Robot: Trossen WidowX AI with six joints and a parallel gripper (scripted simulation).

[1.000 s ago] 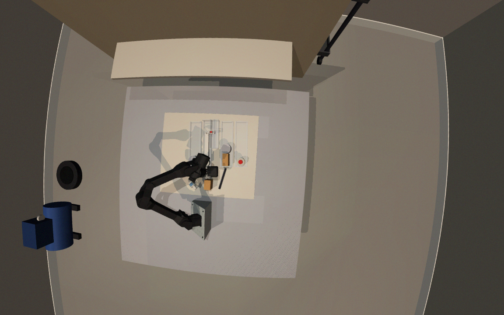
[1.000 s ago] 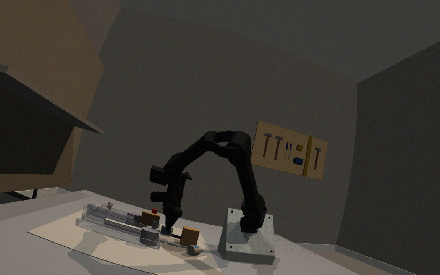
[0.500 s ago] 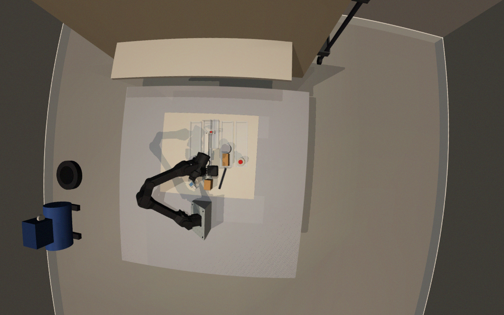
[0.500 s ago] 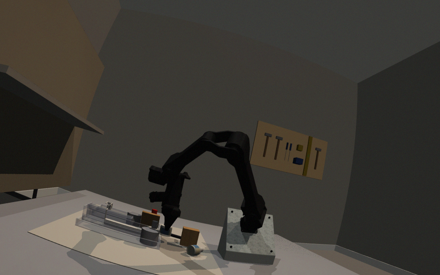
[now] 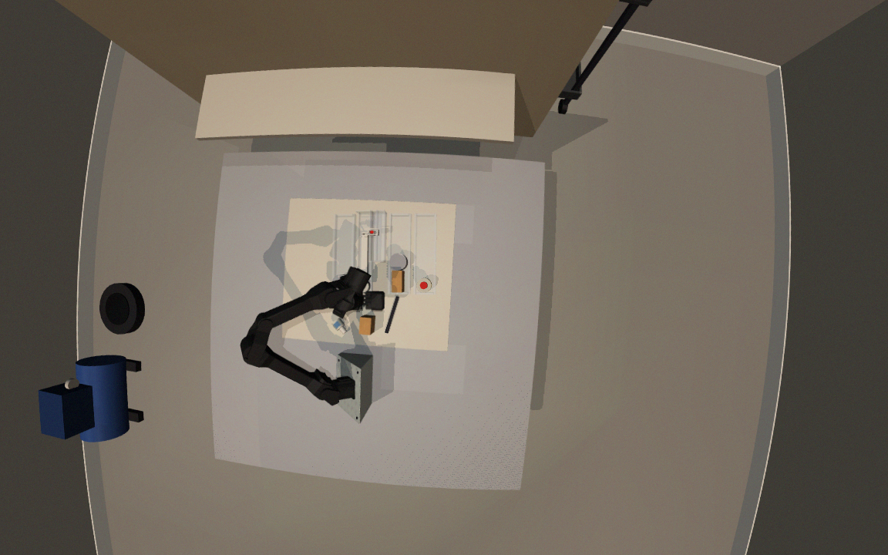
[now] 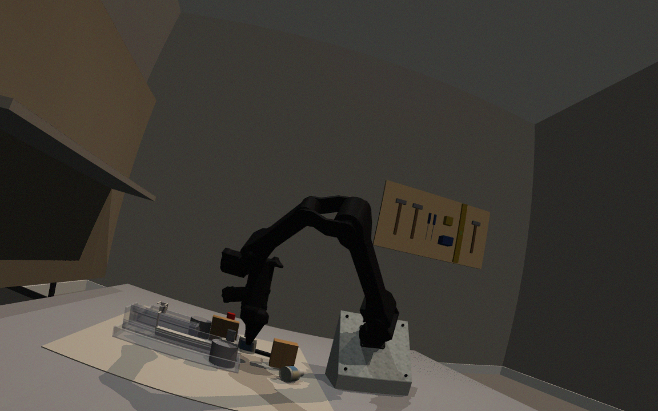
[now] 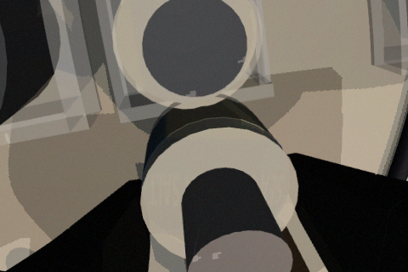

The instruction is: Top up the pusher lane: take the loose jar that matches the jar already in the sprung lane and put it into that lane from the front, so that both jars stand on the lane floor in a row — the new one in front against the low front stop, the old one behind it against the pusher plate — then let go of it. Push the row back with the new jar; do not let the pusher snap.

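My gripper (image 6: 249,341) (image 7: 215,181) points down and is shut on a jar (image 6: 246,347) (image 7: 161,195) with a pale shoulder, dark cap and dark band. It holds the jar low, just in front of the sprung lane's clear front stop (image 7: 255,91). The jar in the lane (image 7: 195,44) (image 6: 231,335) has a pale shoulder and dark round cap, and stands at the lane's front end. In the wrist view the two jars overlap slightly; I cannot tell whether they touch. The held jar's base is hidden. A fitting with a red mark (image 5: 372,232) sits far back on the lane.
A dark grey jar (image 6: 223,352) (image 7: 25,47) stands in the lane to the left. Right are another grey jar (image 5: 398,260), an orange block (image 5: 398,280) and a red-topped jar (image 5: 424,284). In front are an orange block (image 5: 366,324) (image 6: 284,353), a black rod (image 5: 391,314) and a lying jar (image 6: 289,373).
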